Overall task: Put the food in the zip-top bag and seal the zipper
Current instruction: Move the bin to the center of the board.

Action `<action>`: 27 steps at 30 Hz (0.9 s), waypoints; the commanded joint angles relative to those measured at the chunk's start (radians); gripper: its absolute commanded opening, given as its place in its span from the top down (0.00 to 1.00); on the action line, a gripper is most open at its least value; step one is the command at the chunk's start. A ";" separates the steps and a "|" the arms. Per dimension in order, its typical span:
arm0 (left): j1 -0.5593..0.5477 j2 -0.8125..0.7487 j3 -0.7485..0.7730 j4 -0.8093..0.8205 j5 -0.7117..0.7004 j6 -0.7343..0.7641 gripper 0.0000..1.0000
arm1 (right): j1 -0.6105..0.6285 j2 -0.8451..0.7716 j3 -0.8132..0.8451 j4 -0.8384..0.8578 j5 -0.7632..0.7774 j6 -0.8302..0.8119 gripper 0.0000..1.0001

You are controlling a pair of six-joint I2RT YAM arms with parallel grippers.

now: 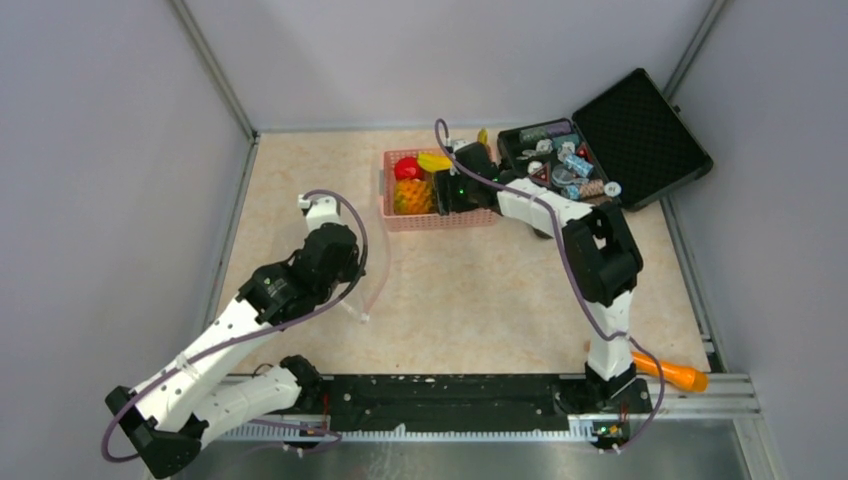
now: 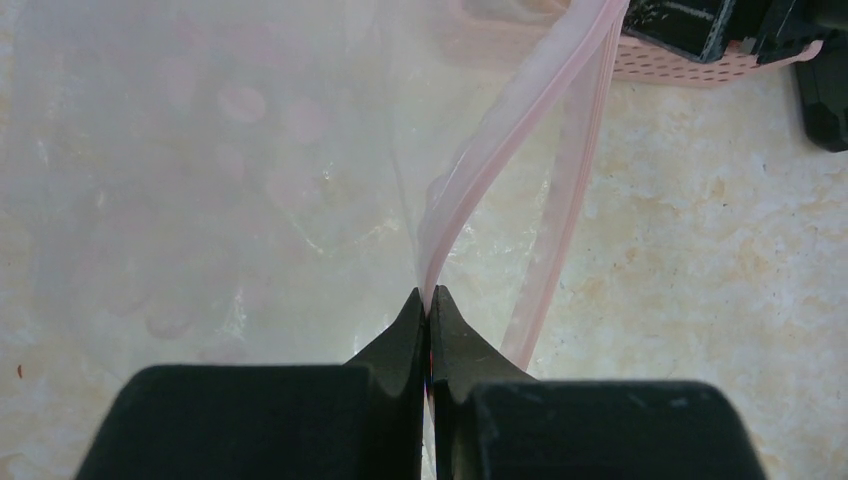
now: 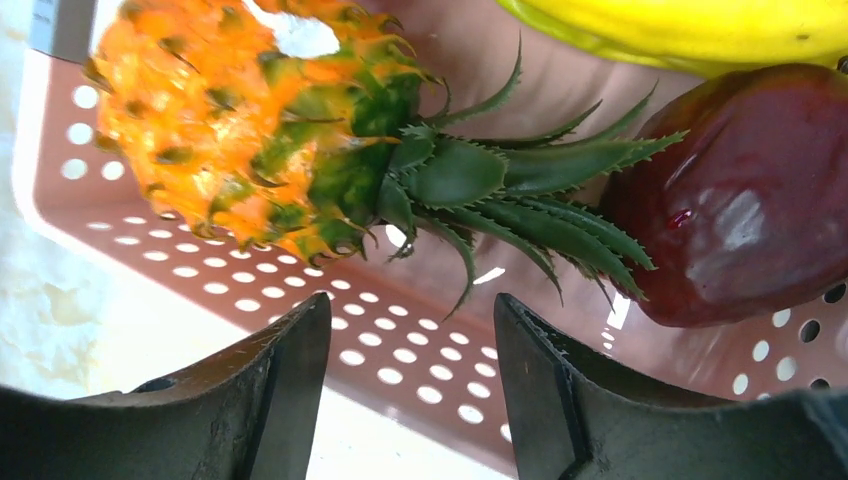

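Left end effector (image 2: 427,300), fingers pressed together, pinching one lip of the zipper (image 2: 500,140); the pink strip rises from between the fingertips and runs away ahead and to the right, while the second lip lies apart from it, just right of the fingers. The bag (image 2: 200,180) spreads ahead and to the left of this end effector, clear and crinkled, lying over the pale tabletop (image 2: 700,250); no fruit shows through it. In the overhead view the bag is nearly invisible and only a faint pink line of the zipper (image 1: 376,285) shows to the right of the left end effector (image 1: 318,208). Further right, the right end effector (image 3: 412,310) hangs over the pink basket (image 3: 400,370) with its fingers spread and nothing between them. The pineapple (image 3: 230,130) lies on its side in the basket just ahead and left of the fingertips, its green leaves pointing right toward the maroon fruit (image 3: 740,200), which sits ahead and right. The banana (image 3: 690,25) lies beyond both. From above, the red fruit (image 1: 406,168) rests in the basket's far left corner, left of the right end effector (image 1: 447,188). To its right stands an open black case (image 1: 640,135) holding trinkets (image 1: 560,160). An orange stick (image 1: 672,372) lies beside the right arm's base.
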 commanded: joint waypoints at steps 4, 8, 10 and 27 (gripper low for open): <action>0.005 -0.050 -0.005 0.030 -0.006 -0.005 1.00 | -0.001 -0.154 -0.245 0.046 -0.070 -0.141 0.39; 0.005 -0.044 0.009 0.023 -0.014 -0.002 1.00 | -0.002 -0.272 -0.405 0.063 -0.094 -0.163 0.39; 0.005 -0.040 0.012 0.018 -0.012 0.000 1.00 | -0.002 -0.333 -0.473 0.073 -0.096 -0.144 0.39; 0.005 -0.011 -0.009 0.072 0.096 -0.005 1.00 | -0.002 -0.666 -0.739 0.225 -0.046 0.182 0.35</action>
